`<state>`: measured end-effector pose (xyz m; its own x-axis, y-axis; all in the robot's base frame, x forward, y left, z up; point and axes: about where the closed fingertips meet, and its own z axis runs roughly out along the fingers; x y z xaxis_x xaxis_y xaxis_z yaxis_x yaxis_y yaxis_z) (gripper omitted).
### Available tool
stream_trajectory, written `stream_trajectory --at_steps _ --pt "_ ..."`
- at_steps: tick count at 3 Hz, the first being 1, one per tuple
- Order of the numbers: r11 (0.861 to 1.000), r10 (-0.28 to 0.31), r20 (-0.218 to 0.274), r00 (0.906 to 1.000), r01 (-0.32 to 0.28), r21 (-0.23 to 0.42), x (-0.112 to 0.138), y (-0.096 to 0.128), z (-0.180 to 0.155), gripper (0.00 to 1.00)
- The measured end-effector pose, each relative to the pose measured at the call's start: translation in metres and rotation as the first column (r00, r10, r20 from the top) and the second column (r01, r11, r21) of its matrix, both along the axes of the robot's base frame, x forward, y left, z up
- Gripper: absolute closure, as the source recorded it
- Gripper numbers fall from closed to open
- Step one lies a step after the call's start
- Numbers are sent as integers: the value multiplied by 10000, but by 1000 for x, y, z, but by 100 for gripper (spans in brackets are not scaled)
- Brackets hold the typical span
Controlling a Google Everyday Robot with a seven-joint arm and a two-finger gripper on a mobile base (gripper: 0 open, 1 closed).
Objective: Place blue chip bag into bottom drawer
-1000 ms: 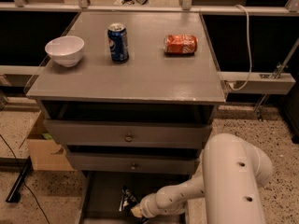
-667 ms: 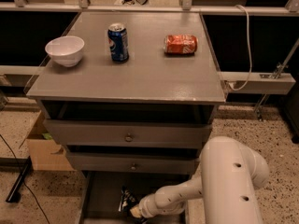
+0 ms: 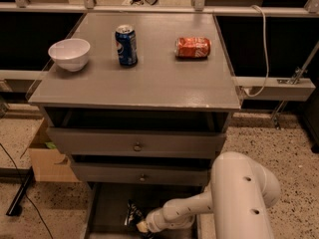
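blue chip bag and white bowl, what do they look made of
The blue chip bag is likely foil or plastic film: dark, crinkled, with glinting creases. It is down in the bottom drawer, right at the hand. The white bowl is probably glazed ceramic or plastic: smooth with a soft sheen.

Hand (image 3: 141, 226) by blue chip bag (image 3: 132, 213) in bottom drawer (image 3: 106, 207)

grey cabinet top (image 3: 149, 83), carrying three items. blue soda can (image 3: 126, 45): upright, toward the back. white bowl (image 3: 69, 54): left of the can, apart. red crushed can (image 3: 193, 47): right of the can, apparently on its side. gripper (image 3: 141, 226): far below the can, in the bottom drawer (image 3: 107, 208).
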<state>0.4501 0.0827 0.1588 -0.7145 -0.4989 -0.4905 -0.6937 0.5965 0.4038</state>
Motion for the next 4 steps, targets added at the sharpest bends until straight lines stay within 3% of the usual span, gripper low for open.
stream_trajectory --at_steps 1,2,4 --pt "10000 -21 -194 9998 22 67 0 6 -11 100" --pt "10000 -24 -218 9998 26 76 0 7 -12 86" --pt "10000 -24 -219 9998 25 76 0 7 -12 39"
